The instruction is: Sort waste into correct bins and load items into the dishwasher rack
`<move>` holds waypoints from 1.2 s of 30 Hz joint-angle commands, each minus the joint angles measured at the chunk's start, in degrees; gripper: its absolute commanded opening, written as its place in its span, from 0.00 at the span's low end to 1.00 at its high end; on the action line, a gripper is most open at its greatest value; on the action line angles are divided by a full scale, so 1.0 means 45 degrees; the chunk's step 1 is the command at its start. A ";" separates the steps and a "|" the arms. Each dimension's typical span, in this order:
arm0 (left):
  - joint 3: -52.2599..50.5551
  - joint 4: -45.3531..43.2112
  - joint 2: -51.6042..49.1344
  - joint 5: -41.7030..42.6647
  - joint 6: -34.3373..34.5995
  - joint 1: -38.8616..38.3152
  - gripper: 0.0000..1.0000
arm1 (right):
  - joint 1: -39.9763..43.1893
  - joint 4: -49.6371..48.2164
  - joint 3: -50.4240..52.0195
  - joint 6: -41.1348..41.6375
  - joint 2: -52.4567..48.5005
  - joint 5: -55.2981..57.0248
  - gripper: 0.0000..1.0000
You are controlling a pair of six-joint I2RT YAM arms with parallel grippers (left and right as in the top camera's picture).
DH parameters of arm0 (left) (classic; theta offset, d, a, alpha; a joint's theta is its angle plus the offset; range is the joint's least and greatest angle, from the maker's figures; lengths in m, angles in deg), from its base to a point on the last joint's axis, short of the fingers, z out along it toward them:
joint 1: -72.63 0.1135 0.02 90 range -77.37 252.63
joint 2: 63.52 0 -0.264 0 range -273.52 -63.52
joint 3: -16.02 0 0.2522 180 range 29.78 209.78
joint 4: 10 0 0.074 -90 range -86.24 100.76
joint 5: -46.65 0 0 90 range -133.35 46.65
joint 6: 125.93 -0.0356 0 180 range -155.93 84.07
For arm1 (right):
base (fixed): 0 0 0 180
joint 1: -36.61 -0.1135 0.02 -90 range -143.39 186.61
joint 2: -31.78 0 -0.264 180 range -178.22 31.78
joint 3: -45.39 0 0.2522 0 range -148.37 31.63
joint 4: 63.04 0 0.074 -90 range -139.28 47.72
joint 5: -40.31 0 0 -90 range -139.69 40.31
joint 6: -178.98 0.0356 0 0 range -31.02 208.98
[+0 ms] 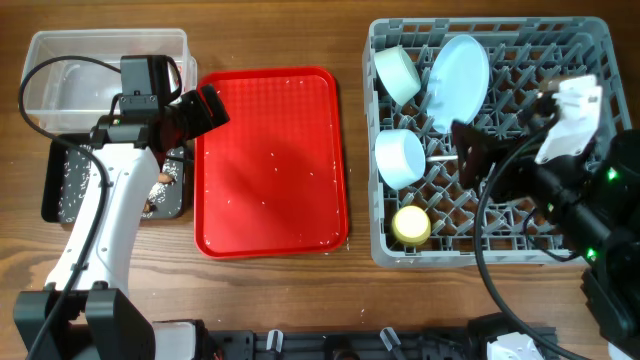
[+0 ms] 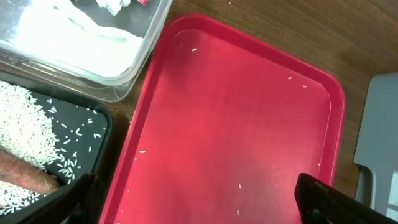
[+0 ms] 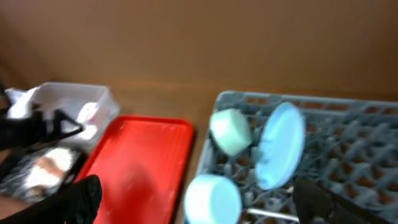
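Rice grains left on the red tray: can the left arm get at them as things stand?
Probably yes. The left gripper hovers over the red tray's left edge, fingers open, and only scattered rice grains lie on it, nothing covering them. Pinching such tiny grains may be hard.

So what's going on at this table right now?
Two robot arms are tidying up after a meal. The dishwasher rack already holds a pale blue plate, a mint-green bowl, a blue bowl and a yellow cup. The black tray has rice and an orange-brown stick in it, beside the clear tub. The red tray carries only a few stray grains. The left fingers hang open over that tray, the right fingers open above the rack; neither holds anything.
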 commanded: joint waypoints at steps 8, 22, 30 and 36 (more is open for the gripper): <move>0.0092 0.0000 -0.0126 -0.0068 -0.0117 0.0107 1.00 | 0.1768 -0.8942 1.1210 -0.1282 0.6431 -0.0282 1.00; 0.0092 0.0000 -0.0121 -0.0068 -0.0117 0.0107 1.00 | 0.1889 -1.1579 1.8229 -0.1243 1.1706 -0.0340 1.00; 0.0092 0.0000 -0.0126 -0.0068 -0.0117 0.0107 1.00 | 0.1894 -1.1570 1.8229 -0.1248 1.1638 -0.0340 1.00; 0.0092 0.0000 -0.0121 -0.0068 -0.0117 0.0107 1.00 | 0.1894 -1.1565 1.8229 -0.1243 1.1613 -0.0340 1.00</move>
